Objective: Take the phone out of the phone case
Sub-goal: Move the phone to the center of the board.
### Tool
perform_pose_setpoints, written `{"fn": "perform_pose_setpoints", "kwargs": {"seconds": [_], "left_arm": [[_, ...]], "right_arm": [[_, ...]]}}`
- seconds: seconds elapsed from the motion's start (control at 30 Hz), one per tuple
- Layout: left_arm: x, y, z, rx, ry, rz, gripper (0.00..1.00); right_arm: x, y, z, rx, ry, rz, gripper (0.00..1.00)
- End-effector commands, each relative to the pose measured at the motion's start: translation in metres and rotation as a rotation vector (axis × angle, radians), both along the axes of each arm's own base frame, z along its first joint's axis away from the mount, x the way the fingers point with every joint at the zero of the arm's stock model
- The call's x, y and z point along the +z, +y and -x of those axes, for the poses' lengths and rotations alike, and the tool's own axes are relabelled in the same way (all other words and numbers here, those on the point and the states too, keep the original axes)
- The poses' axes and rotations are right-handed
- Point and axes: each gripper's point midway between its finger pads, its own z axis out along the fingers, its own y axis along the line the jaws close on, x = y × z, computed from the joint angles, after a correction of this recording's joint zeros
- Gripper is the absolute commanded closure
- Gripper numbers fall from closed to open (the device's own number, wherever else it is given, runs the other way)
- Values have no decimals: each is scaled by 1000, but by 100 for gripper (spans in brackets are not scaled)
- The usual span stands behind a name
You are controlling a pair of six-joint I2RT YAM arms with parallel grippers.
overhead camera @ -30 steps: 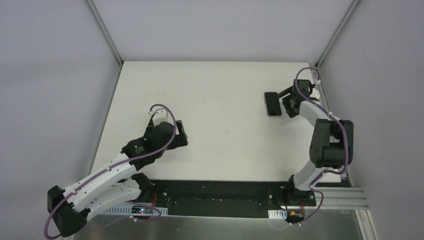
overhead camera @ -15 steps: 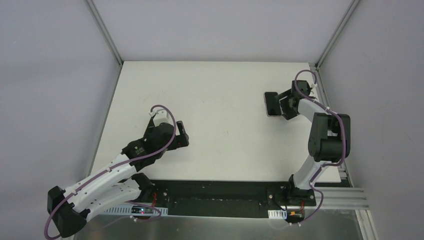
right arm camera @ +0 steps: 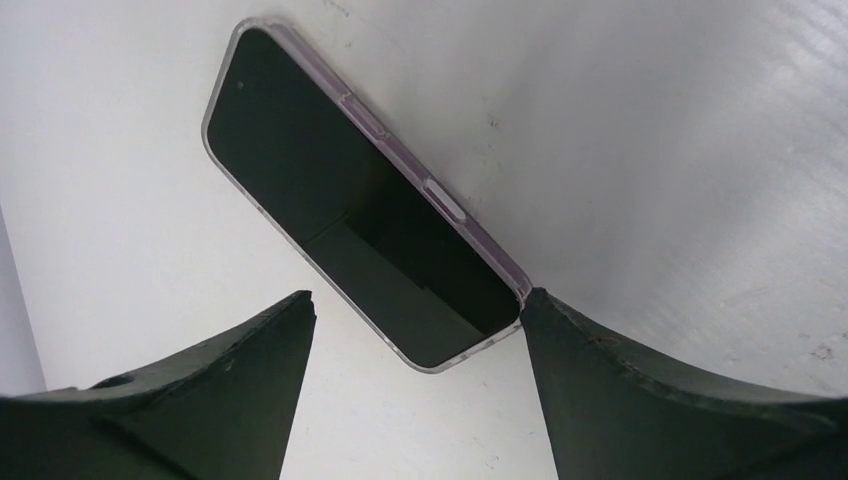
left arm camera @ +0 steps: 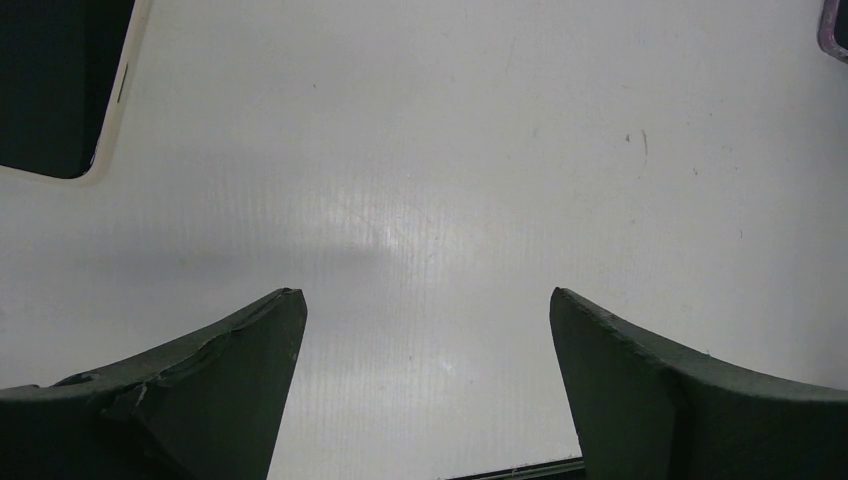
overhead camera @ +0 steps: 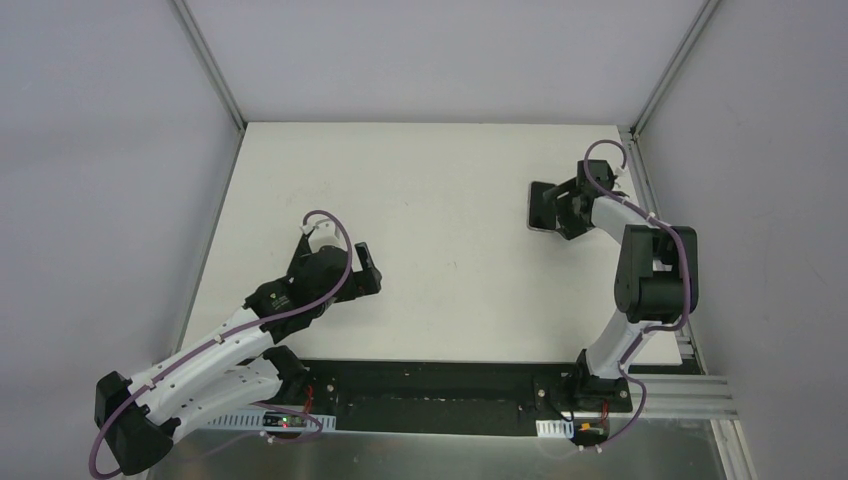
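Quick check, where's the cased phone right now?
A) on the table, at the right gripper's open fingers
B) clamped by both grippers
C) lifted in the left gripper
A: the phone lies screen-up in its case on the table, with the right gripper open at its near end. The left gripper is open and holds nothing.

The left arm (overhead camera: pixel 210 350) lay low and reached forward, and the left gripper (left arm camera: pixel 425 295) was wide open. The right arm (overhead camera: pixel 650 280) stood tall and bent over, and the right gripper (right arm camera: pixel 418 297) had its jaws apart.
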Motion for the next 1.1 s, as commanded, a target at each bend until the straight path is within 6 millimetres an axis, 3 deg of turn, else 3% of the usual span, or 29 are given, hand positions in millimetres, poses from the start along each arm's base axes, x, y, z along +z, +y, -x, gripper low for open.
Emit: {"fn": "perform_pose_setpoints", "kwargs": {"seconds": [0.0,0.17,0.37,0.53,0.8,1.07], "left_arm": [[-2,-6,0,-6,5,29,4],[-1,-12,1,-27,15,46,4],[1,-15,1,-43,15,52,3],[2,-19,1,-55,18,56,3],[-2,-20,3,-67,26,61,2],[-7,-22,4,-70,40,63,2]], "right_arm": [[-2,20,16,56,40,-7,20],[0,25,23,116,63,78,18],[16,14,26,159,48,188,15],[28,2,25,178,50,293,1],[35,11,8,273,82,344,0],[25,15,-2,288,166,332,0]]}}
